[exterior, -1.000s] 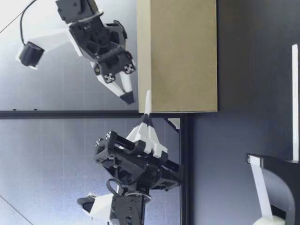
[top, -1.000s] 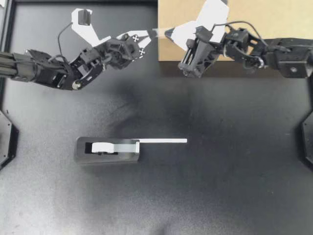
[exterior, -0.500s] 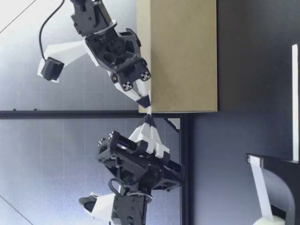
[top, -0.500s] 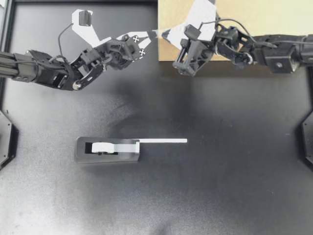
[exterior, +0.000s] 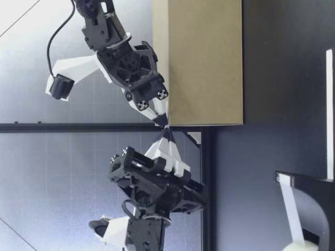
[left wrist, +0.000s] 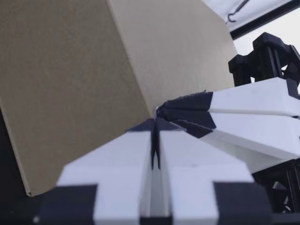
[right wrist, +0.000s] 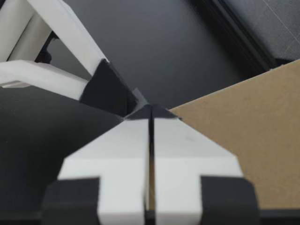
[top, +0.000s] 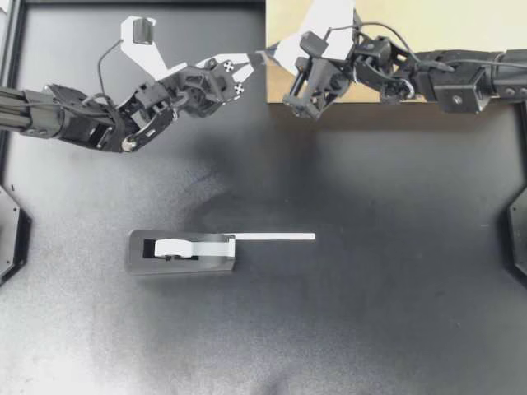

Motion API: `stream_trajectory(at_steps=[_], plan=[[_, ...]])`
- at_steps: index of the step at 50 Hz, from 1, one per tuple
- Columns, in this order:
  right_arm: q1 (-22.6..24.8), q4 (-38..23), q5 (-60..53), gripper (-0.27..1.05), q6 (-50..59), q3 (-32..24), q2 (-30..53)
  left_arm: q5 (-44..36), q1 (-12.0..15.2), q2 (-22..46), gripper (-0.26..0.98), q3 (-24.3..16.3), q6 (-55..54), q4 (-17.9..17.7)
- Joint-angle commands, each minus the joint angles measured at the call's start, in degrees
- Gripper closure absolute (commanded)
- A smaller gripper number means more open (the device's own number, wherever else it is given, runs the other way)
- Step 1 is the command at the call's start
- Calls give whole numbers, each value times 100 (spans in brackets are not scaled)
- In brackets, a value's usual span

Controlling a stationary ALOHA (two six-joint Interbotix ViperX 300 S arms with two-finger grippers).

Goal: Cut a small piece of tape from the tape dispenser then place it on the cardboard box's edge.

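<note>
Our left gripper (top: pixel 253 59) and right gripper (top: pixel 268 56), both pinched together, meet tip to tip at the box (top: pixel 449 18)'s top edge nearest our left arm; we cannot make out tape.

Overhead looks straight down, low across the table (top: pixel 370 288); both wrist cameras closely face the box (left wrist: pixel 70 70).

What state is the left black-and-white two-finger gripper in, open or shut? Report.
Shut: the left gripper has its white fingers pressed together, tips by the brown cardboard box corner.
</note>
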Motion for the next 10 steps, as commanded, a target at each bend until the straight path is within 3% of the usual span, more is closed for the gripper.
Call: stream_trajectory(at_steps=[1, 10], plan=[[-132, -9, 0, 92, -9, -105, -53, -26, 26, -79, 84, -9, 26, -97], [-132, 0, 0, 92, -9, -105, -53, -26, 26, -79, 78, -9, 62, -97]])
